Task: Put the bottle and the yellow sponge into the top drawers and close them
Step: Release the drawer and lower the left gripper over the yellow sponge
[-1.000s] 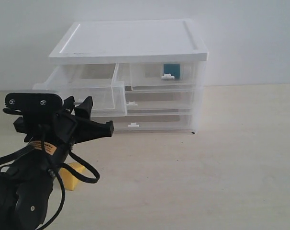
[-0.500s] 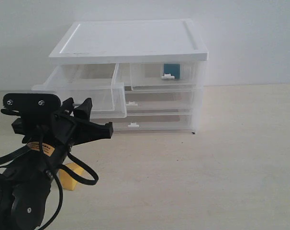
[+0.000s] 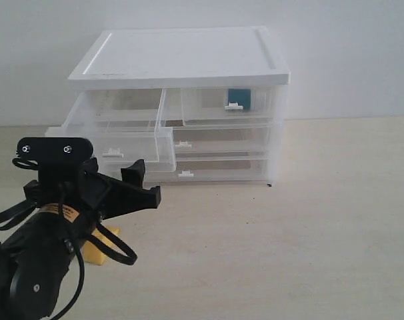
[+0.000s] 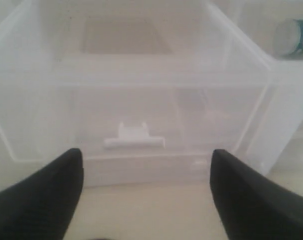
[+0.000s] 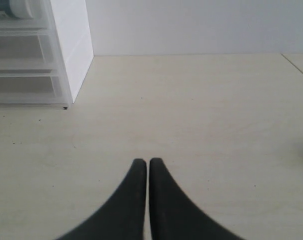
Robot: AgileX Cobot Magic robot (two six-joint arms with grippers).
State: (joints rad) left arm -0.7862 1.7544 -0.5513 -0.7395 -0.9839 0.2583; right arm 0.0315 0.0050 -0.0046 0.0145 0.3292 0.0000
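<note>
The left top drawer (image 3: 115, 137) stands pulled out and looks empty; its white tab handle (image 4: 134, 138) faces my left gripper (image 4: 146, 167), which hovers open just before it, holding nothing. In the exterior view that left gripper (image 3: 143, 181) is low in front of the drawer. The right top drawer (image 3: 229, 103) is pushed in, with the teal-labelled bottle (image 3: 239, 98) inside; the bottle (image 4: 294, 36) also shows blurred through the plastic. The yellow sponge (image 3: 99, 245) lies on the table, partly hidden behind the left arm. My right gripper (image 5: 144, 162) is shut and empty over bare table.
The white-topped cabinet (image 3: 182, 57) stands against the back wall, with two full-width drawers (image 3: 215, 143) pushed in below. Its side (image 5: 74, 45) lies far from the right gripper. Pale table (image 3: 309, 227) spreads to the right.
My left gripper has dropped lower and backed slightly off the open drawer, so the drawer's tab handle now shows above it. The drawer's front has dropped lower; the sponge and bottle have not moved.
</note>
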